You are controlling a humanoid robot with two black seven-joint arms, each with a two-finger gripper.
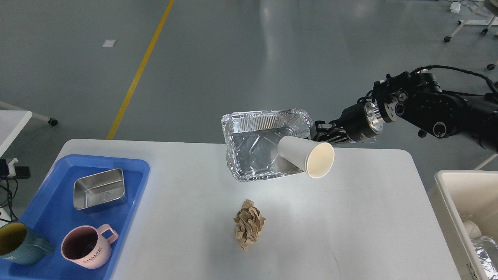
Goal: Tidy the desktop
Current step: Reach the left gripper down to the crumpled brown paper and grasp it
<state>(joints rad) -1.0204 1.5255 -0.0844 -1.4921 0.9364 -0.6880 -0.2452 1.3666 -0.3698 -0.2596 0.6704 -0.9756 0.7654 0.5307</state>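
The white desktop (pixel 350 217) fills the lower part of the head view. Above its far edge my right gripper (pixel 317 132) is shut on the right rim of a foil tray (pixel 253 155), which hangs tilted towards me over the desktop. A white paper cup (pixel 299 153) lies on its side inside the tray, mouth facing me and jutting past the tray's right end. A crumpled ball of brown paper (pixel 249 224) rests on the desktop in front of the tray. My left gripper is just in view at the left edge.
A blue tray (pixel 50 210) at the left holds a steel box (pixel 100 188), a pink mug (pixel 83 247) and a teal mug (pixel 17 243). A cream bin (pixel 441 186) with foil and white scraps inside stands off the desktop's right edge.
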